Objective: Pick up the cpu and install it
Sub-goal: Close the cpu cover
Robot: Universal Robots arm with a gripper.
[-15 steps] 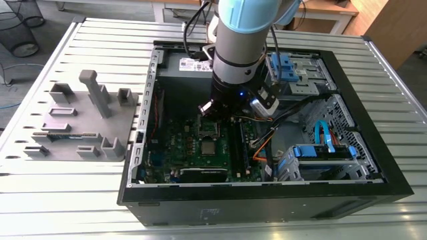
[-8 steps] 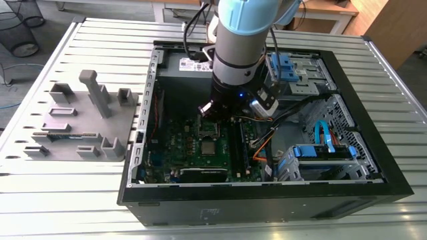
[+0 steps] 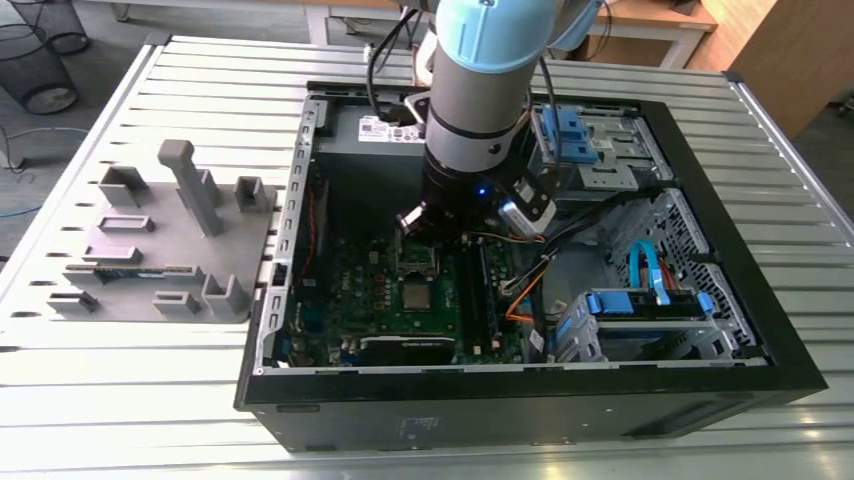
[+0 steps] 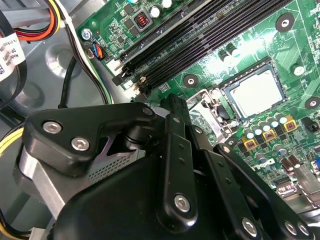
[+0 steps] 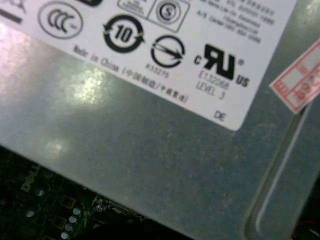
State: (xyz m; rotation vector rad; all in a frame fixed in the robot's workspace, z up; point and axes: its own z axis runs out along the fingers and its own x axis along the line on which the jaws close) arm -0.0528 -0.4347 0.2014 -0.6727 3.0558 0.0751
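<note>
The cpu (image 3: 418, 296) is seen in its socket (image 4: 228, 96) at the exterior view's centre, just below the gripper (image 3: 430, 228), which is closed. It should be kept level and square.

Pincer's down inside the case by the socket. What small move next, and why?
Probably a short straight lift. The cpu already lies flat in its socket, apart from the pincer, which hangs over the open hinged frame beside it; rising clear first looks safer than sliding sideways across the board.
</note>
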